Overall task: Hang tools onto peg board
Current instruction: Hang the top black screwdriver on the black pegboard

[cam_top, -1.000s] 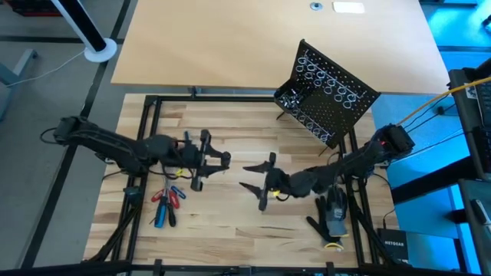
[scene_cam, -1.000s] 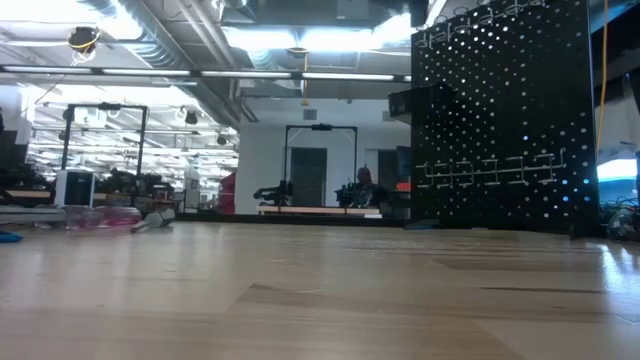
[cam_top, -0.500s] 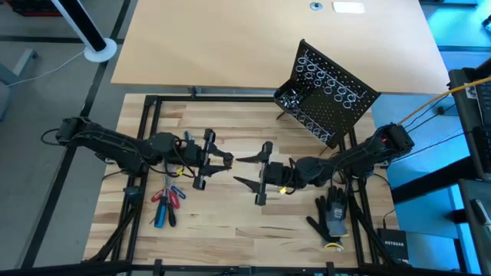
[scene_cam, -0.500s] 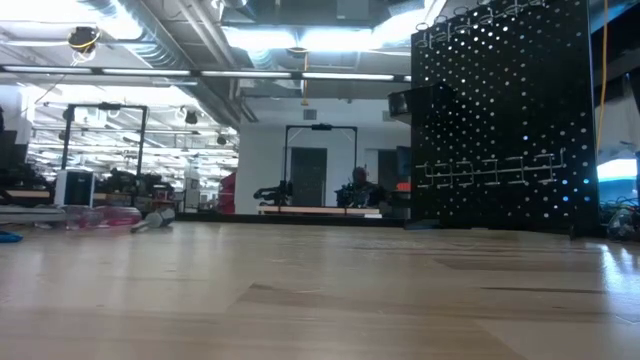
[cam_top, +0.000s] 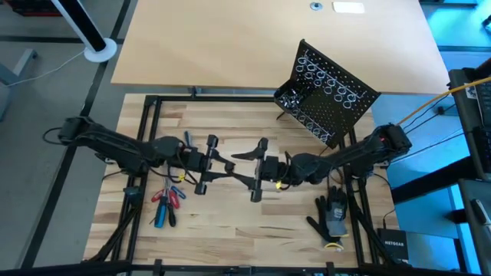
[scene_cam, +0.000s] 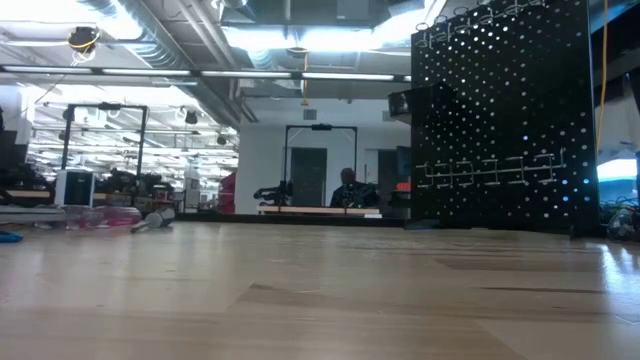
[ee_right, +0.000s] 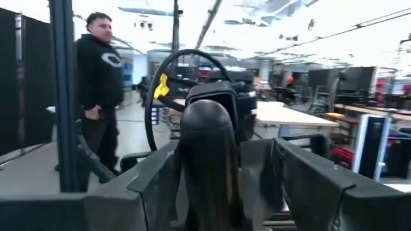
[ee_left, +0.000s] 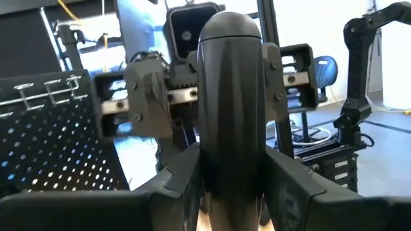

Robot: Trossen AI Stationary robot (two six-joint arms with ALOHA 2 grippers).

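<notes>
Handing a tool across between the two arms was the step in hand, judged from how the grippers met at mid-table.

- Wooden table (cam_top: 230,245): bore everything listed.
- Peg board (cam_top: 331,98): stood tilted at the far right of the table, well apart from both grippers, most of its wire rings empty.
- Left gripper (cam_top: 222,162): reached toward mid-table, its fingers clamped on a black-handled tool (ee_left: 231,109), handle upright between them.
- Right gripper (cam_top: 244,169): faced the left one, jaws spread wide on either side of the same handle, not yet pressing on it.
- Work glove (cam_top: 331,216): lay beside the right arm.
- Loose tools (cam_top: 165,203), red and blue handles: lay on the table by the left arm, untouched.

Next move, as a judgement: the right jaws needed to close squarely on the handle before the left let go; then the tool had to be carried to the board.

Change from a second earlier: both grippers had drawn together, the right covering more of the gap, its jaws unchanged in width. Board, glove and loose tools had not moved.
</notes>
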